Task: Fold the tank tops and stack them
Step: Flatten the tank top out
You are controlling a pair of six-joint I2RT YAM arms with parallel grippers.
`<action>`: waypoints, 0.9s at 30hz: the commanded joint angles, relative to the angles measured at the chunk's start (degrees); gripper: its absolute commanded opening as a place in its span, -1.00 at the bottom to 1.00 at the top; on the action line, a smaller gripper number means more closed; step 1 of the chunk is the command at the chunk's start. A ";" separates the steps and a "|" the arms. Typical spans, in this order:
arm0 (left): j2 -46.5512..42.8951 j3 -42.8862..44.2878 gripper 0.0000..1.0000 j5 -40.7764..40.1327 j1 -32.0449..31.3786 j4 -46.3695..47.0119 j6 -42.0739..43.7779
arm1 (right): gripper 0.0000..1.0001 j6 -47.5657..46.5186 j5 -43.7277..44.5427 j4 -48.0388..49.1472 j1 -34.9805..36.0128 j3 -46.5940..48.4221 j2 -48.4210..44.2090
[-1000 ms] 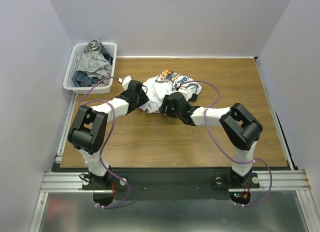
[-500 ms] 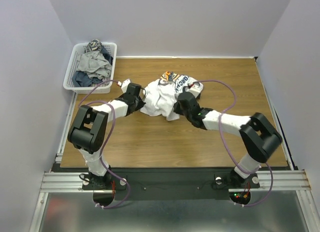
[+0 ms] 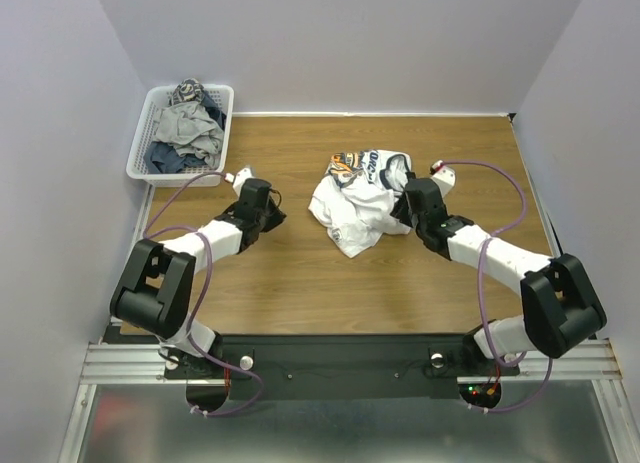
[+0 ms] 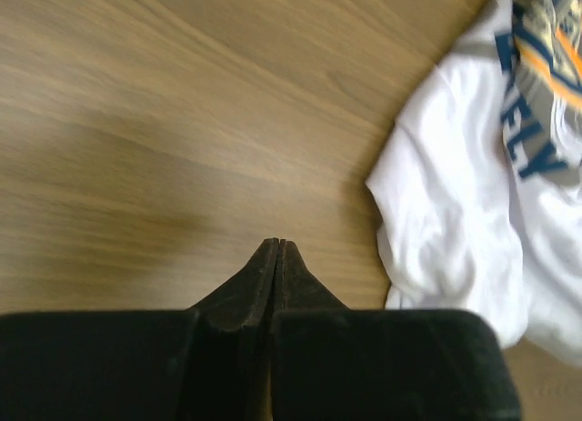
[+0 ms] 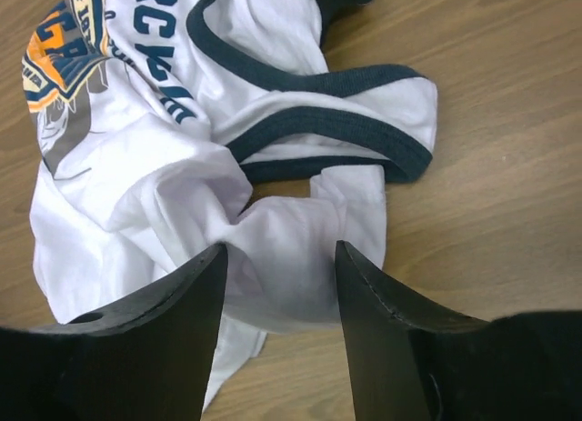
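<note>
Both of your arms have drawn apart since a second ago. The left gripper (image 3: pixel 272 216) has moved only a little and is now clear of the cloth, and the right gripper (image 3: pixel 399 209) has swung round to the shirt's right side. The tank top (image 3: pixel 355 198) has slid a little to the right with it and now lies as a crumpled heap near the middle of the wooden table (image 3: pixel 300 283).

Look at your left wrist view: the left gripper (image 4: pixel 279 248) has its two fingers pressed tip to tip with nothing between them. It sits over bare wood, with the tank top (image 4: pixel 473 212) off to its right and a strip of table between them.

Your right wrist view shows the right gripper (image 5: pixel 277 257) with its fingers (image 5: pixel 195 285) spread wide — they stand on either side of a bunched fold of white cloth at the near edge of the tank top (image 5: pixel 182 166). Whether the tips touch the fabric you cannot tell from here; nothing is pinched. The navy trim (image 5: pixel 327 80) loops across the top of the heap, and the orange print (image 5: pixel 68 48) faces up at the far left corner.

At the table's far left corner the white mesh basket (image 3: pixel 140 153) holds a pile of grey and dark clothes (image 3: pixel 185 133), close beside the left arm's wrist.
</note>
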 commanded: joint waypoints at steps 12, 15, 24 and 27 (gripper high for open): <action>3.04 -4.42 0.04 5.36 -23.18 13.10 -7.30 | 0.18 -3.07 -0.24 -3.97 0.49 -9.77 -15.87; 7.42 -2.84 0.13 3.52 -24.94 13.19 -8.44 | 0.19 -4.03 -1.74 -3.53 1.01 -10.82 -14.82; 14.28 3.93 0.08 -2.72 -25.11 9.33 -8.53 | 0.49 -9.39 -3.94 4.64 2.77 -11.53 -9.55; 15.96 7.18 -0.08 -3.95 -25.11 6.69 -7.65 | 0.50 -10.19 -2.89 6.93 2.86 -9.43 -5.42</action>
